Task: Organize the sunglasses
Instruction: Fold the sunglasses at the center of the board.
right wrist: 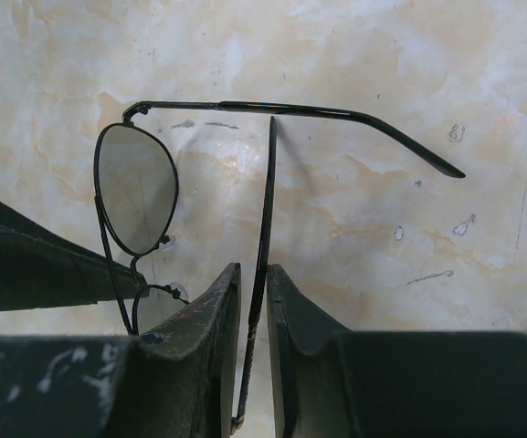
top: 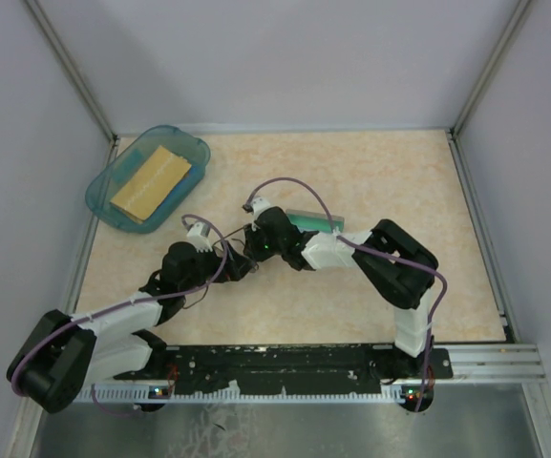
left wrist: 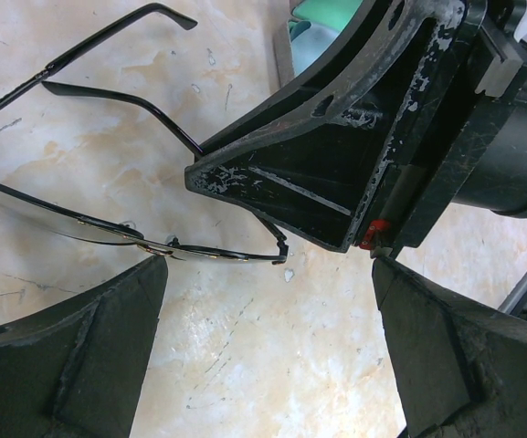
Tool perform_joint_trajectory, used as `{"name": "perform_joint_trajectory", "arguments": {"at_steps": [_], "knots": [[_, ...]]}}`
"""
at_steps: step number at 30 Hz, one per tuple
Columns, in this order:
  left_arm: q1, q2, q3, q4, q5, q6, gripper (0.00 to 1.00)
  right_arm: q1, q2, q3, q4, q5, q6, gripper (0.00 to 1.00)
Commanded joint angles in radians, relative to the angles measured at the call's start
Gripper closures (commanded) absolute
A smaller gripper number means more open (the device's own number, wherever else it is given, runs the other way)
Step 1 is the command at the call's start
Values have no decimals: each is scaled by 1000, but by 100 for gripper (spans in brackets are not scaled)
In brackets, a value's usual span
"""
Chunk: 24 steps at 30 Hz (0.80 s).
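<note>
Pinching the sunglasses (right wrist: 137,187) by one temple — right hand (right wrist: 254,278); left hand (left wrist: 268,274) spread wide.

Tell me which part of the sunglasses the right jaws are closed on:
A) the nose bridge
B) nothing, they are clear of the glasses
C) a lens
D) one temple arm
D: the right wrist view shows the right jaws pinched on one slim temple arm of the sunglasses, with the lens and bridge off to the side and the other temple arm free.
</note>
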Motion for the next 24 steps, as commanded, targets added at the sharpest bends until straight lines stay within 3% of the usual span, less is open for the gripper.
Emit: {"name": "perform_joint_trajectory", "arguments": {"at_steps": [1,24], "knots": [[-5,4,38,60,-31,2,1,39,-20,9,117,-130,48,82],[-5,8,18,96,-38,1,3,40,10,16,150,-241,86,80]]}}
